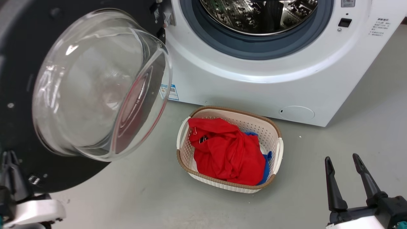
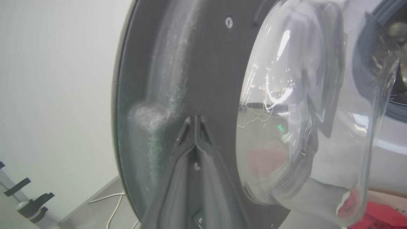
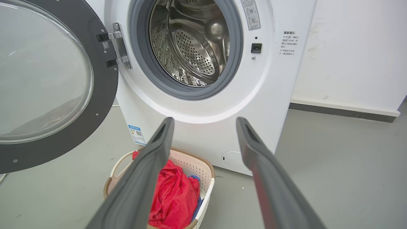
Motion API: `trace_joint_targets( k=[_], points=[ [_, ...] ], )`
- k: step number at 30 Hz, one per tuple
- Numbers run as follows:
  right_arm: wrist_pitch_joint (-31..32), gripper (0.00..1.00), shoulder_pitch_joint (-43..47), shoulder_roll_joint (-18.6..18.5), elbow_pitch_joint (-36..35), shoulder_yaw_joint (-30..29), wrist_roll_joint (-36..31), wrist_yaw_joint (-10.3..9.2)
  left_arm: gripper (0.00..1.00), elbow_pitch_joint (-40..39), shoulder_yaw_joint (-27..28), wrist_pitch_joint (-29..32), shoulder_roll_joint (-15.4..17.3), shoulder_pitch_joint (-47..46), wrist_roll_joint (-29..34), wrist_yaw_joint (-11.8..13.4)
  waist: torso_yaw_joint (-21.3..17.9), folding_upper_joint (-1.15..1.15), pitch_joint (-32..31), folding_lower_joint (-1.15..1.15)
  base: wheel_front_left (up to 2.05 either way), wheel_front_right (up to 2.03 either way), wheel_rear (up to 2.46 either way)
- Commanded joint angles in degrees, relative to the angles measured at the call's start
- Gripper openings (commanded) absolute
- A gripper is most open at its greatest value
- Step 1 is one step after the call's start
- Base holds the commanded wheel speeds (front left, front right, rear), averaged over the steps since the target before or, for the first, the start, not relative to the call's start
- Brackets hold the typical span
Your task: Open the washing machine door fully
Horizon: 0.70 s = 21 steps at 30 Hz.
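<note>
The white washing machine [image 1: 254, 86] [image 3: 270, 79] stands ahead with its steel drum [image 3: 194, 41] exposed. Its black washing machine door [image 1: 16, 63] [image 2: 197, 63] [image 3: 101, 95] is swung out to the left on its metal hinge [image 3: 120, 44], the clear glass bowl [image 1: 95, 86] bulging toward me. My left gripper [image 1: 10, 156] [image 2: 194, 119] is shut with nothing between its fingers, tips right at the door's inner black face near its lower edge. Whether they touch it I cannot tell. My right gripper [image 1: 345, 162] [image 3: 205, 120] hangs open at the lower right, apart from the machine.
A white woven basket [image 1: 270, 127] [image 3: 203, 165] holding red cloth [image 1: 225, 149] and a bit of blue sits on the grey floor before the machine. A white cable [image 2: 114, 203] lies on the floor behind the door. A white wall [image 3: 349, 47] rises right of the machine.
</note>
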Motion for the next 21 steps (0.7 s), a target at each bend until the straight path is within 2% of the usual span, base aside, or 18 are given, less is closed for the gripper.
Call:
trace_joint_targets(
  k=[1, 6, 21],
  points=[
    [-0.1, 1.0, -0.9, 0.1, -0.1, 0.0, -0.2, -0.01, 0.0, 0.8, 1.6, -0.1, 0.7, -1.3, -0.4, -0.3, -0.3, 0.0, 0.6, 0.0, 0.0, 0.0, 0.0],
    [-0.1, 1.0, -1.9, 0.1, -0.2, 0.0, -0.7, 0.0, 0.0, 4.4, 5.9, -0.1, 1.8, -3.4, -1.1, -2.3, -1.3, 0.0, 2.2, 0.0, 0.0, 0.0, 0.0],
    [-0.1, 1.0, -3.3, -0.4, 0.1, 0.0, -1.1, -0.01, 0.0, 14.3, 12.5, -0.1, 4.7, -10.9, -1.0, -8.3, -2.0, 0.0, 3.9, 0.0, 0.0, 0.0, 0.0]
  ],
)
